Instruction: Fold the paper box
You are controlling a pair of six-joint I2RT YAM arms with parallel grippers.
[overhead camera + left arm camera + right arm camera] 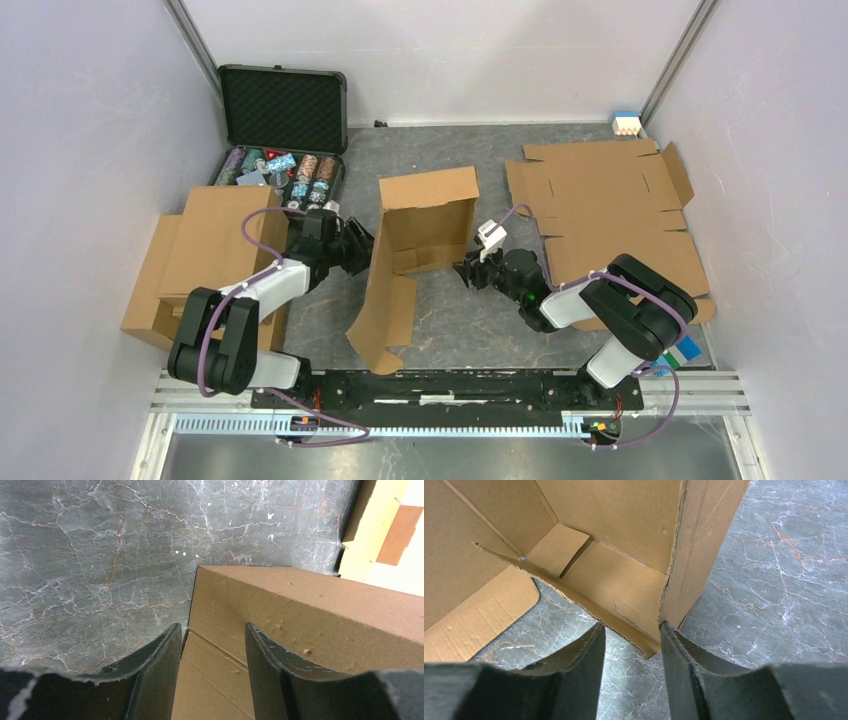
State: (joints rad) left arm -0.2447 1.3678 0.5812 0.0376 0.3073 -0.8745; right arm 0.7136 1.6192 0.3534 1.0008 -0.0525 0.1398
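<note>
Grey marbled table [440, 320]. Ctr: paper box [425, 225], part-folded, walls up, long flap reaching twd near edge. Far L: open chip case [283, 110]. L side: cardboard stack [205, 250]. R side: flat cardboard blanks [610, 210], overlapping. Far R corner: sm. white block [626, 125].

On my grey marbled table [440, 310] sit an open black poker-chip case [283, 108] far left and flat cardboard blanks [610, 215] right.
</note>
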